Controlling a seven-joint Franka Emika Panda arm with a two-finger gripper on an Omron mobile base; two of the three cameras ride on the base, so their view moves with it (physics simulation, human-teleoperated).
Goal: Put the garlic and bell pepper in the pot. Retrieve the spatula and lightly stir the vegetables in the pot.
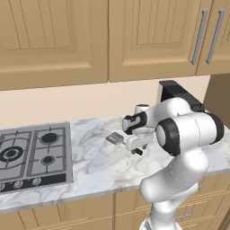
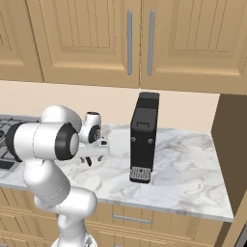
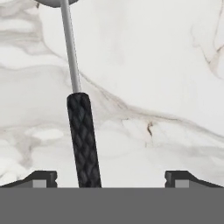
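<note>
The spatula [image 3: 83, 140] lies flat on the white marble counter [image 3: 166, 65]. Its black textured handle runs up into a thin grey shaft. In the left base view its flat grey head [image 1: 115, 138] points toward the stove. My gripper [image 3: 111, 179] hangs open just above the handle, pointing down, with one fingertip on each side. The handle sits nearer the left fingertip [image 3: 41, 178] and nothing is gripped. From the bases the gripper [image 1: 137, 150] [image 2: 89, 160] hovers low over the counter. The pot, garlic and bell pepper are out of view.
A gas stove [image 1: 33, 152] is set into the counter on the left. A black coffee machine [image 2: 143, 137] stands on the counter to the right of the arm. Wooden wall cabinets [image 1: 90, 36] hang above.
</note>
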